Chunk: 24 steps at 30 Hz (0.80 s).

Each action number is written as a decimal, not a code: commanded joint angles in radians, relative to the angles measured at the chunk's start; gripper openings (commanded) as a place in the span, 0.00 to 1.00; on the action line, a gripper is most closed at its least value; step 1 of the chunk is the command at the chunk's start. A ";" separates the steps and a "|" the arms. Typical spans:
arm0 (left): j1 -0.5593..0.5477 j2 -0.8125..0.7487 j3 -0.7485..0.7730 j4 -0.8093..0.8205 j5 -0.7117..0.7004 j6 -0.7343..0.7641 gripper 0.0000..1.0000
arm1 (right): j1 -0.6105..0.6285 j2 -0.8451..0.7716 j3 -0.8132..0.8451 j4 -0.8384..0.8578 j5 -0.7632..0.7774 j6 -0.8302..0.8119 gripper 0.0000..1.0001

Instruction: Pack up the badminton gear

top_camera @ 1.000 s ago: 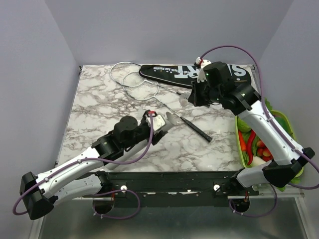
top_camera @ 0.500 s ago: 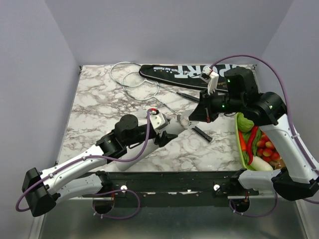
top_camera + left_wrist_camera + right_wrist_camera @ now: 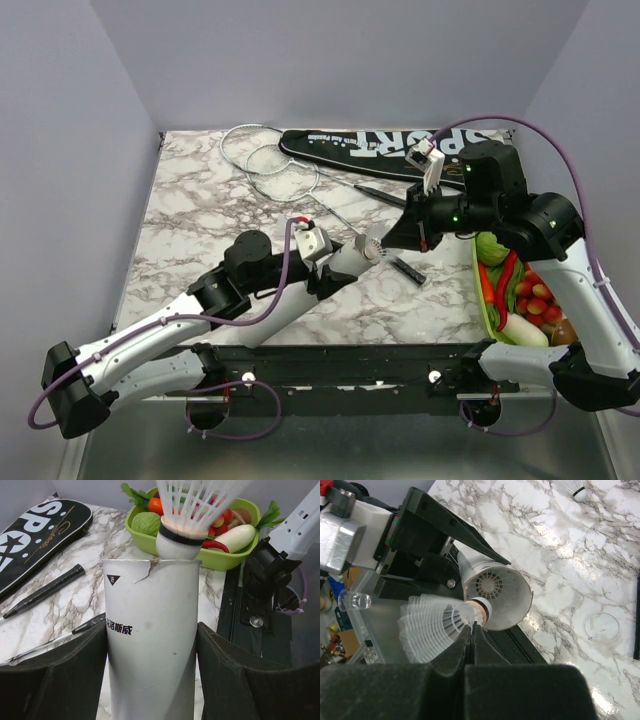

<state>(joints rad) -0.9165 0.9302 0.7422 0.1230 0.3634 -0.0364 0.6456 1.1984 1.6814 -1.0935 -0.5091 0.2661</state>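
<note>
1. Since a second ago, I see the right gripper [image 3: 472, 631] has risen a little over mid-table, and the left gripper [image 3: 150, 690] has reached up to meet it.
2. My left gripper clamps a white tube [image 3: 150, 610].
3. My right gripper pinches a shuttlecock [image 3: 437, 622], its cork at the tube's rim.
4. Both rackets [image 3: 283, 172] lie beside the bag at the far edge.

Left gripper [image 3: 151, 645], right gripper [image 3: 472, 634] clamped
</note>
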 commanded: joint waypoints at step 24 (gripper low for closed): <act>0.001 -0.094 -0.006 0.099 0.017 -0.054 0.00 | 0.048 0.151 0.011 -0.006 -0.039 0.053 0.01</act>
<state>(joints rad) -0.9165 0.8368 0.7418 0.1398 0.3779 -0.0784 0.6529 1.3228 1.6463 -1.0523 -0.5911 0.3309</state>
